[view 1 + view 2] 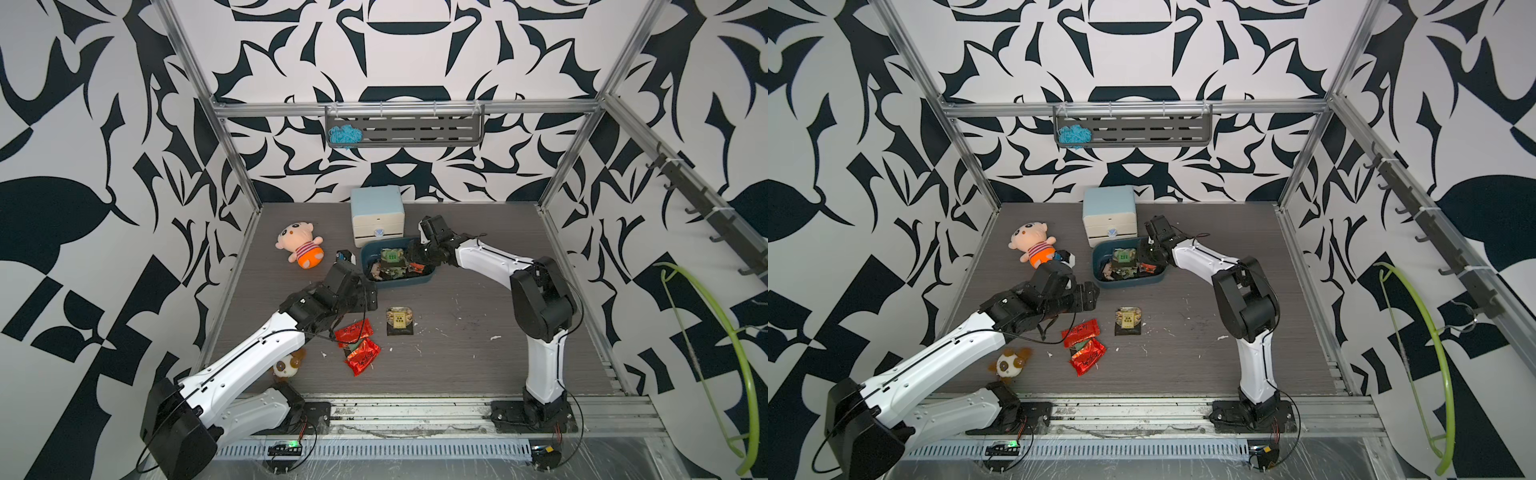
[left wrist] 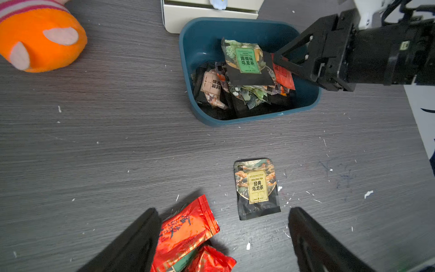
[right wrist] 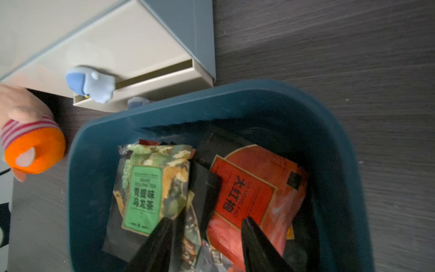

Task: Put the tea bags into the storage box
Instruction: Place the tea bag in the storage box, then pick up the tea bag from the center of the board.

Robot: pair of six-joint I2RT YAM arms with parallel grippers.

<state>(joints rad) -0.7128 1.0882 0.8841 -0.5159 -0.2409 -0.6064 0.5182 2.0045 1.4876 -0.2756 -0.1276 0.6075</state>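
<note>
The storage box point(image 1: 400, 282) point(image 2: 259, 118) is a teal tray in front of the drawer cabinet. Several tea bags lie in it, among them a green-label sachet point(image 3: 143, 195) point(image 2: 247, 60) and a red-label one point(image 3: 247, 188). My right gripper point(image 3: 207, 221) point(image 1: 415, 254) hangs open just over these, gripping nothing. On the table lie two red foil tea bags point(image 1: 353, 330) point(image 2: 186, 230) and a dark yellow-label sachet point(image 1: 400, 321) point(image 2: 257, 188). My left gripper point(image 2: 223, 212) point(image 1: 370, 300) hovers open above them, with nothing between its fingers.
A pale blue-and-white drawer cabinet point(image 1: 377, 216) stands right behind the box. A plush doll in orange trousers point(image 1: 299, 246) lies at the back left. A small brown plush point(image 1: 286, 365) sits under my left arm. White crumbs dot the table.
</note>
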